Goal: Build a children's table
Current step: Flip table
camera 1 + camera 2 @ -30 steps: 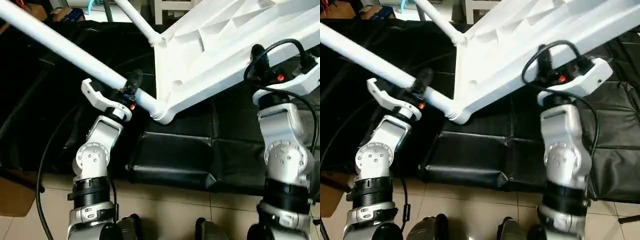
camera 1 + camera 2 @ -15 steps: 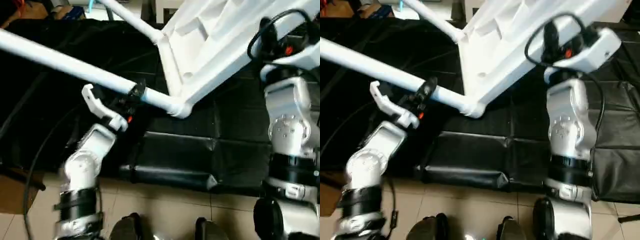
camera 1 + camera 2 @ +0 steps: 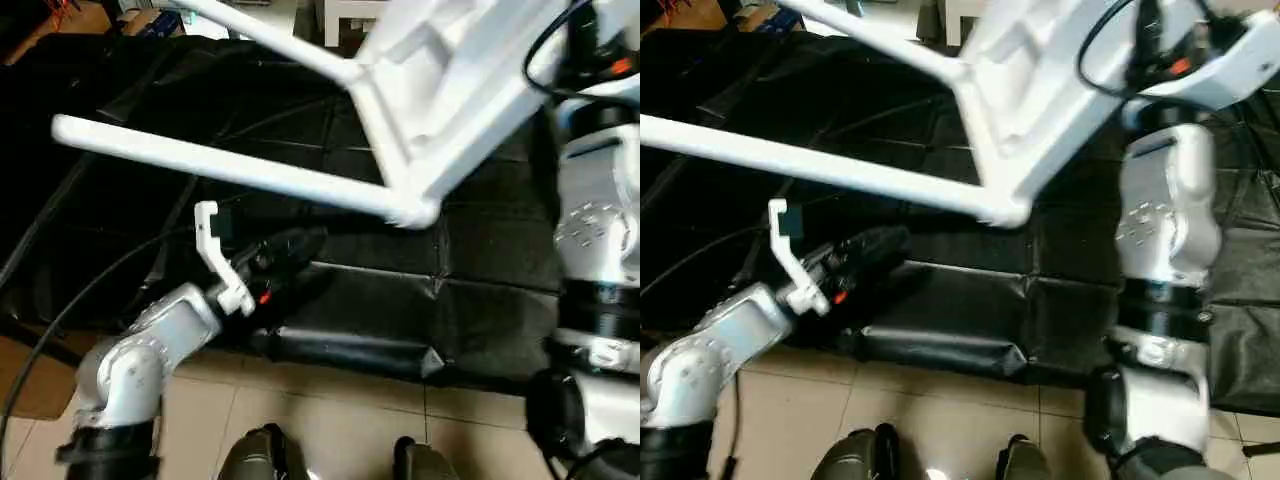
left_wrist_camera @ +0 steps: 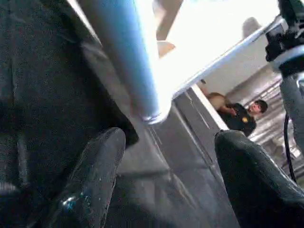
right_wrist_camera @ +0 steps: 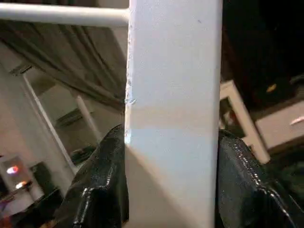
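Observation:
The children's table hangs tilted above the black mats, its white ribbed top (image 3: 450, 60) at the upper right. One white leg (image 3: 230, 165) runs nearly level from the left into the near corner socket (image 3: 415, 210). A second leg (image 3: 270, 40) reaches away at the back. My left gripper (image 3: 295, 245) sits low over the mat, under and clear of the near leg, open with nothing between its fingers (image 4: 102, 156). My right gripper (image 5: 172, 137) is shut on the top's edge (image 5: 173, 71), one black finger (image 5: 107, 180) pressed to each side. In the eye views the top hides one of those fingers.
Black padded mats (image 3: 350, 310) cover a work table, with beige tiles (image 3: 330, 420) near my feet. A black cable (image 3: 70, 300) loops from my left arm. White shelving (image 3: 345, 15) stands at the back. A person (image 4: 244, 118) sits far off in the left wrist view.
My left gripper has let go of the near leg and moved clear of it. The table has swung right and up with my right arm, and the near leg now lies flatter.

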